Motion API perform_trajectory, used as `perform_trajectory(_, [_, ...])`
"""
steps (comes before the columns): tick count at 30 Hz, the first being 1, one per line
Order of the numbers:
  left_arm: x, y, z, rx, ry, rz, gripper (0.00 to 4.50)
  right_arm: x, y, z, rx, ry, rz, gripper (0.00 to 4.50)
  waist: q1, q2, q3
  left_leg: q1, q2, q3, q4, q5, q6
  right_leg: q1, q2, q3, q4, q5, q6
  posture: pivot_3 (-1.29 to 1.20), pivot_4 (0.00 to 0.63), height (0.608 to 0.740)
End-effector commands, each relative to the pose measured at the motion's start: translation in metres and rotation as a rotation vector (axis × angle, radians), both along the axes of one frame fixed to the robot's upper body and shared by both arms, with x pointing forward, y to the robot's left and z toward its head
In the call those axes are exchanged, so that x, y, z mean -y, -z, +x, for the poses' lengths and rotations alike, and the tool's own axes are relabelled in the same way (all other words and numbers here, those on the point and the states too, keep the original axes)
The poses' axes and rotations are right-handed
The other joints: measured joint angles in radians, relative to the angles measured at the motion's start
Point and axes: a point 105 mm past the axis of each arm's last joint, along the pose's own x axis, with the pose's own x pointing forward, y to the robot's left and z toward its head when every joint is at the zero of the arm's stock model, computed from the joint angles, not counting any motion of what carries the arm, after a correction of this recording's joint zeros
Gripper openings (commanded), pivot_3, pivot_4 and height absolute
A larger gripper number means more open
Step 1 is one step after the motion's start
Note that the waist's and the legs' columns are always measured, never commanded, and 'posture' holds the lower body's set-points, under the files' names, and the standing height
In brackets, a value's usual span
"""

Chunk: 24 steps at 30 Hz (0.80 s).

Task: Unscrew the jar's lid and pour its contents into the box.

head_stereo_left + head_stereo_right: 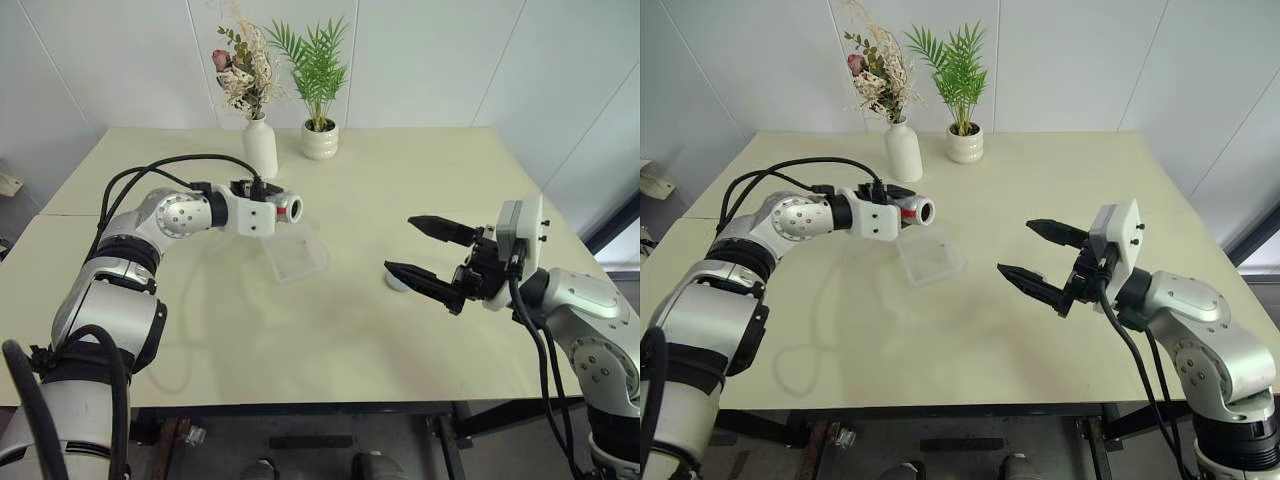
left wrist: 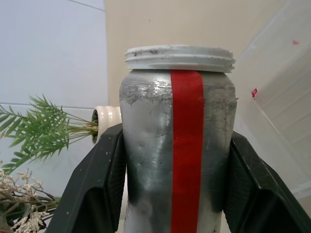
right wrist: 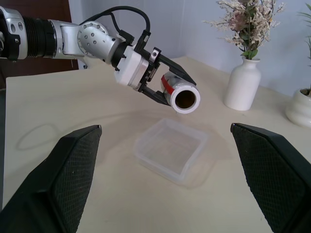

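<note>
My left gripper (image 3: pixel 167 86) is clamped on the jar (image 3: pixel 179 93), which lies near level with its open mouth over the near edge of the box (image 3: pixel 171 150). The lid is off; it looks like the pale disc (image 1: pixel 397 281) on the table beside my right gripper (image 1: pixel 430 254), whose fingers are spread wide and empty.

My worry is the mouth sitting near the rim: if I tip further here, the bits could drop onto the table instead of inside. I think a fast roll might scatter them.

The white vase (image 1: pixel 260 146) and the plant pot (image 1: pixel 320 140) stand behind the box, well apart from it. Nothing blocks the pour.
</note>
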Motion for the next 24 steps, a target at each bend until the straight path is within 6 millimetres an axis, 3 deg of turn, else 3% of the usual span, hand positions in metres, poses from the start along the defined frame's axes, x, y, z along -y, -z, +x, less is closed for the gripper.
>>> perform_trajectory(1, [0.002, -0.024, -0.002, 0.135, 0.032, 0.096, 2.18, -0.001, -0.01, -0.006, 0.046, -0.002, -0.005, 4.5, -0.001, -0.001, 0.001, 0.0, 0.0, 0.0, 0.0, 0.0, 0.0, 0.0, 0.0, 0.0, 0.0, 0.0, 0.0, 0.0, 0.15, 0.74])
perform_trajectory(5, [0.004, -0.027, 0.0, 0.208, 0.042, 0.16, 2.18, 0.0, -0.009, -0.005, 0.043, -0.001, -0.011, 4.5, 0.001, -0.002, 0.001, 0.0, 0.0, 0.001, 0.0, -0.001, 0.0, 0.0, 0.0, 0.001, -0.001, 0.0, 0.0, 0.0, 0.15, 0.74])
perform_trajectory(16, [0.017, -0.032, 0.001, 0.591, 0.264, 0.628, 2.18, 0.003, -0.012, -0.001, 0.049, 0.002, -0.033, 4.5, 0.0, -0.004, 0.002, -0.002, 0.0, 0.004, 0.007, -0.008, 0.003, 0.0, 0.0, 0.005, -0.002, -0.001, 0.003, 0.0, 0.15, 0.74])
perform_trajectory(24, [0.026, -0.046, -0.004, 0.752, 0.4, 0.747, 2.18, 0.003, -0.014, 0.001, 0.053, -0.001, -0.044, 4.5, 0.004, -0.005, 0.003, -0.004, 0.0, 0.005, 0.007, -0.011, 0.004, -0.001, 0.0, 0.005, -0.006, -0.001, 0.004, 0.0, 0.15, 0.74])
